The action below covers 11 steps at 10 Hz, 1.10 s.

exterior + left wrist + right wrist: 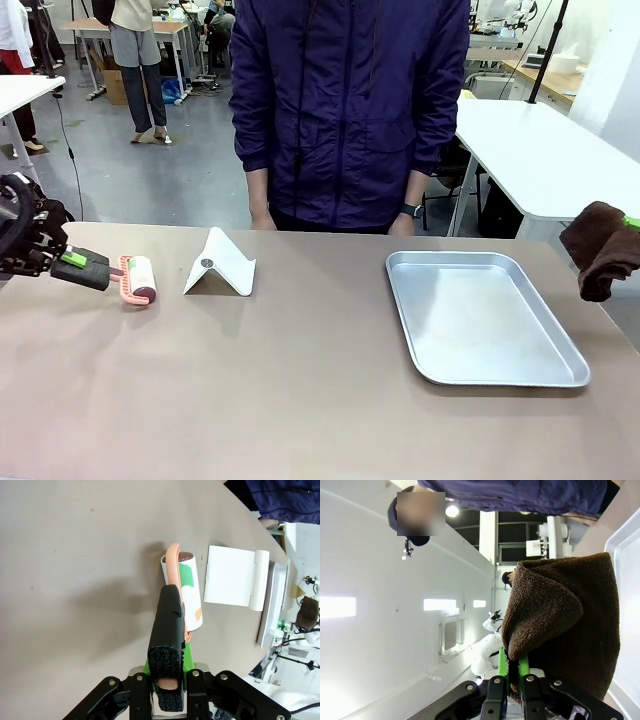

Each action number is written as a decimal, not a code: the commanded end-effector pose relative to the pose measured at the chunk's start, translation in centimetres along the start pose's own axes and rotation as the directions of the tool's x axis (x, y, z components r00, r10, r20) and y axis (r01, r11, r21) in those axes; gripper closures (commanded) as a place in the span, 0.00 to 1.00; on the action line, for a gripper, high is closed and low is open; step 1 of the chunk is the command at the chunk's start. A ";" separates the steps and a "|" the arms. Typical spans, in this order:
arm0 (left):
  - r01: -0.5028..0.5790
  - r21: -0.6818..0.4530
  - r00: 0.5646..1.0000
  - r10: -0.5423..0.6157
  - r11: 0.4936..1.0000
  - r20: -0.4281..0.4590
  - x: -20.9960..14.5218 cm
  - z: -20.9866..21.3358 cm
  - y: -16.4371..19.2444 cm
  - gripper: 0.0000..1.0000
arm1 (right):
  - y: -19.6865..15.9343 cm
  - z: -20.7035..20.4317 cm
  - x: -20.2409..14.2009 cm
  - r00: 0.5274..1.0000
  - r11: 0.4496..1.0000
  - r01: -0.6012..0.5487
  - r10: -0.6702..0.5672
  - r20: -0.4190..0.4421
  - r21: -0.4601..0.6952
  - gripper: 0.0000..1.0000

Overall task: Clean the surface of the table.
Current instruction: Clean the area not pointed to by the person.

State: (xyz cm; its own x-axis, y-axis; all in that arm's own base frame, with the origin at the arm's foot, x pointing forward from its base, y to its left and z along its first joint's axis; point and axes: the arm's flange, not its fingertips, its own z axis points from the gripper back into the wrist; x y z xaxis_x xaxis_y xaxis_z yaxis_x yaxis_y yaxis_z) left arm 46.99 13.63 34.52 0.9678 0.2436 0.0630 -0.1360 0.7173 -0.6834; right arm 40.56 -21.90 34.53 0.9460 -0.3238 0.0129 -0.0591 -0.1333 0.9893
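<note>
Left gripper [72,260] is clamped tight on the pink handle of a pink-framed lint roller with a white sticky drum [140,280]. Right gripper [632,222] is pinched shut on a dark brown knitted cloth [600,250], which hangs in the air past the table's right edge.

The wide, matte brownish-taupe table [300,400] runs across the whole front view, with a person in a dark blue jacket standing at its far side. On its right half lies a shallow rectangular silver metal tray [470,320] with nothing in it. Left of the middle stands a small white folded plastic stand [220,265], and just beside that, nearer the left edge, is the roller drum, which appears to rest on the tabletop.

By my reading, the cleaning is at its start: the roller is set down for a first pass and the cloth waits in reserve. The next move calls for holding the drum flat and pressed down while rolling it across the bare surface, steering clear of the stand close by.
</note>
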 end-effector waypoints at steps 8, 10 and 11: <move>0.104 -0.126 0.975 -0.126 0.987 -0.185 -3.7 1.3 -1.0 0.78 | 0.4 0.0 -0.1 1.000 1.000 -0.007 0.007 -0.007 0.011 0.91; 0.129 -0.246 0.967 -0.177 0.961 -0.183 -4.5 5.6 -0.4 0.78 | 0.4 0.0 -0.1 1.000 1.000 -0.007 0.007 -0.007 0.011 0.91; 0.144 -0.273 0.967 -0.194 0.951 -0.165 -4.8 7.4 0.2 0.78 | 0.4 0.0 -0.1 1.000 1.000 -0.007 0.007 -0.007 0.011 0.91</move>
State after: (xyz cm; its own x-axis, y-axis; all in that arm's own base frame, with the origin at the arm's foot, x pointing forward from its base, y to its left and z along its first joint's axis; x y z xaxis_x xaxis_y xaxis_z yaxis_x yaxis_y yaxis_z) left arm 40.95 15.92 38.34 0.9986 0.0127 0.0514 0.0355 0.5601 -0.8277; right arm 40.57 -21.91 34.53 0.9461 -0.3236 0.0129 -0.0592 -0.1334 0.9893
